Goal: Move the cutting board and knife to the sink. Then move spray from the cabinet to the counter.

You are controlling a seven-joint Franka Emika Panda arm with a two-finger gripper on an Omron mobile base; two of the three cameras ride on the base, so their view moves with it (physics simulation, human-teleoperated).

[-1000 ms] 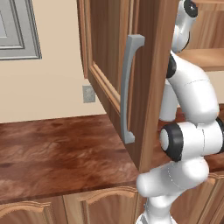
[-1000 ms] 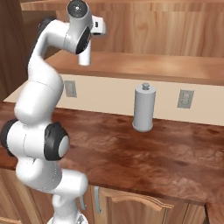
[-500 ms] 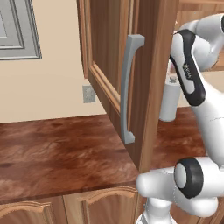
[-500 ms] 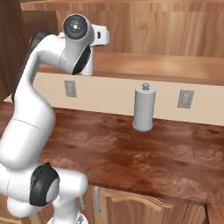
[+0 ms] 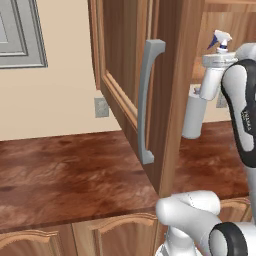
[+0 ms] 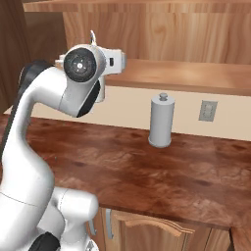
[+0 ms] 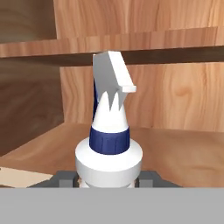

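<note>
One glossy counter (image 5: 65, 175), cabinet (image 5: 125, 75) (door open)

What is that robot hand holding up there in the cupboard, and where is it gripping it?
The spray bottle; the gripper is clamped around its white body, below the blue collar.

Both base views look forward and down from behind the arm, left and right, sharing the counter (image 5: 70, 170) and paper towel roll (image 6: 161, 120). The hand view looks closely into the cabinet at the spray bottle (image 7: 108, 135).
</note>
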